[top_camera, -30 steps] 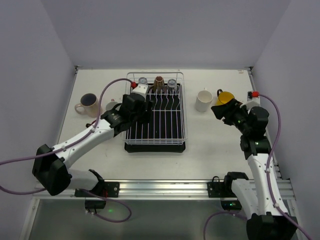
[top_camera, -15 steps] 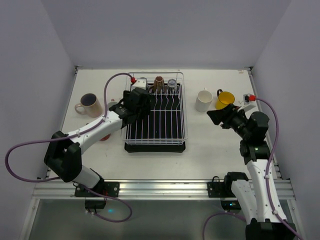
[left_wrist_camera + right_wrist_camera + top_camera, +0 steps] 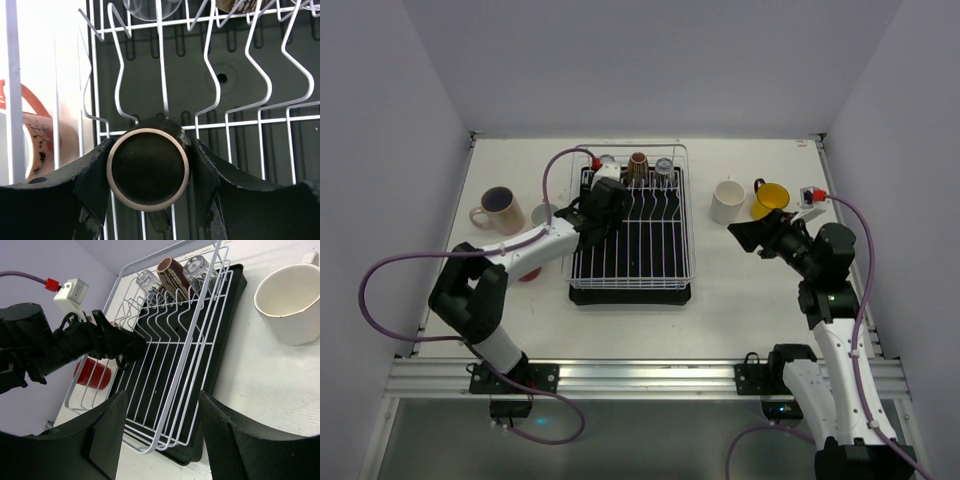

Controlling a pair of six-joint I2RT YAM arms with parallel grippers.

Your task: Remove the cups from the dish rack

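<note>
The white-wire dish rack on its black tray stands mid-table. My left gripper is inside its back left part, shut on a dark cup with a pale rim, one finger against each side. At the rack's back stand a brown cup and two clear glasses. My right gripper is open and empty above the table right of the rack, near a white cup and a yellow cup. The right wrist view shows the rack, the brown cup and the white cup.
Left of the rack stand a pink mug with a dark inside, a small pale cup and a red cup, partly under my left arm. A patterned peach cup shows through the rack's left wall.
My left gripper has moved deeper into the rack's back left and stands round the dark cup. My right gripper has drawn back from the yellow cup, toward the rack.
</note>
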